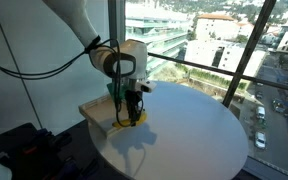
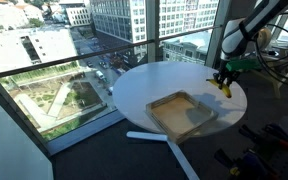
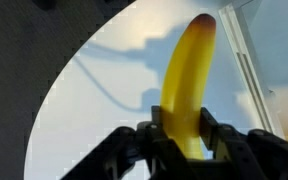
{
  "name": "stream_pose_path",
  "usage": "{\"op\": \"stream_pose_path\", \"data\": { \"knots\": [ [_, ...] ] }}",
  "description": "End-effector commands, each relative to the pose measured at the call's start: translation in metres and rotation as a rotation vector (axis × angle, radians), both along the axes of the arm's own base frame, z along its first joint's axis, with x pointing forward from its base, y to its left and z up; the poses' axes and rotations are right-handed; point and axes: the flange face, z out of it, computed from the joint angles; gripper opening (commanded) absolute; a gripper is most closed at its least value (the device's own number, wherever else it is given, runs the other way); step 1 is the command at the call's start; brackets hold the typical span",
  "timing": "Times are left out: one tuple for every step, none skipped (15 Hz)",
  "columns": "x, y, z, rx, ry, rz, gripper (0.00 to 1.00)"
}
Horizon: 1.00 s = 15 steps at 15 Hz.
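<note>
Yellow banana [image 3: 189, 80] is pinched near its middle by the gripper [image 3: 181, 124], though I reckon it could swivel or slip onto the white table [image 1: 194, 130].

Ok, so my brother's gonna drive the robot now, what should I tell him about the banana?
Gripper: shut on the banana, fingers clamped on both sides of it.
Where: the banana is low over the white round table, right beside the wooden tray, not in it. Its tip doesn't touch the table.
Done: banana grasped.
Left: not yet let go; the tray holds nothing.
</note>
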Motion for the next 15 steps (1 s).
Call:
{"op": "stream_pose_path", "data": {
  "knots": [
    [-0.007,0.009,0.019,-0.01,0.008,-0.017,0.15],
    [-0.008,0.011,0.021,-0.012,0.008,-0.021,0.15],
    [-0.009,0.011,0.023,-0.012,0.01,-0.026,0.15],
    [-0.009,0.012,0.026,-0.013,0.012,-0.03,0.15],
    [-0.01,0.013,0.028,-0.013,0.015,-0.033,0.15],
    [-0.011,0.013,0.03,-0.012,0.017,-0.036,0.15],
    [-0.012,0.014,0.031,-0.011,0.019,-0.039,0.15],
    [-0.012,0.015,0.033,-0.011,0.02,-0.042,0.15],
    [-0.012,0.016,0.034,-0.009,0.024,-0.043,0.15],
    [-0.012,0.017,0.035,-0.006,0.029,-0.042,0.15],
    [-0.012,0.019,0.035,-0.003,0.034,-0.04,0.15],
    [-0.012,0.022,0.036,0.001,0.037,-0.038,0.15],
    [-0.011,0.024,0.037,0.002,0.039,-0.033,0.15],
    [-0.01,0.027,0.037,0.004,0.04,-0.025,0.15],
    [-0.009,0.029,0.037,0.007,0.043,-0.018,0.15]
  ]
}}
